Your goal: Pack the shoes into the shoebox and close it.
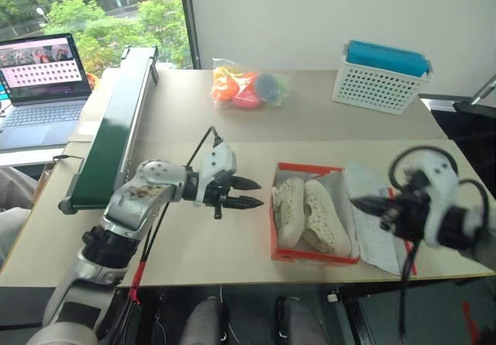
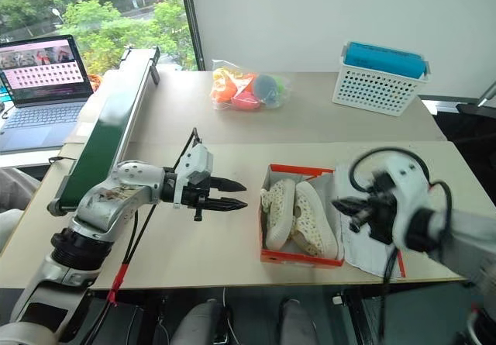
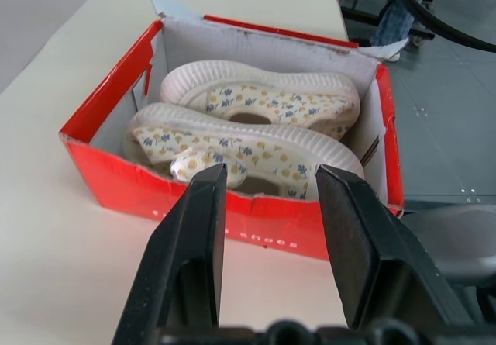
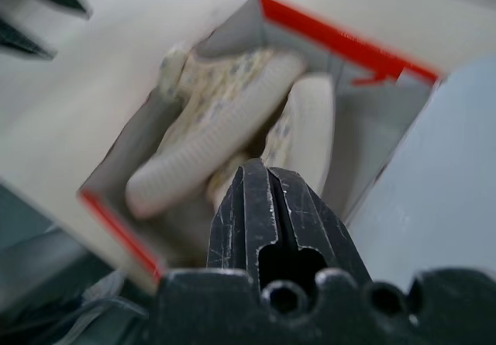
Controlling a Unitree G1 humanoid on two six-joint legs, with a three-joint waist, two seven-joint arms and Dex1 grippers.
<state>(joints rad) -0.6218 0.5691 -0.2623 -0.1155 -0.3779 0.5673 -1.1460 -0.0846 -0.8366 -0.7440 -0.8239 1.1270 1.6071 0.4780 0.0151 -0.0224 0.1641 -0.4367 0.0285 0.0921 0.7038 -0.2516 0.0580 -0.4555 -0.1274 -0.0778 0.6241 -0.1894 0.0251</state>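
Note:
Both cream-white shoes (image 1: 310, 213) lie side by side inside the orange-red shoebox (image 1: 314, 257), which stands near the table's front edge. Its lid (image 1: 376, 232) is folded open flat to the right, white inside up. My left gripper (image 1: 260, 192) hovers just left of the box, pointing at it, open with nothing between its fingers. The left wrist view looks past those fingers (image 3: 209, 205) into the box (image 3: 194, 205) at the shoes (image 3: 256, 128). My right gripper (image 1: 358, 203) hangs over the open lid, right of the box, shut and empty. Its closed tips (image 4: 256, 167) point toward the shoes (image 4: 225, 120).
A clear bag of orange and pink toys (image 1: 246, 87) lies at the back middle of the table. A white perforated basket (image 1: 380, 81) stands back right. A green conveyor (image 1: 116, 124) runs along the left side, with a laptop (image 1: 43, 81) beyond it.

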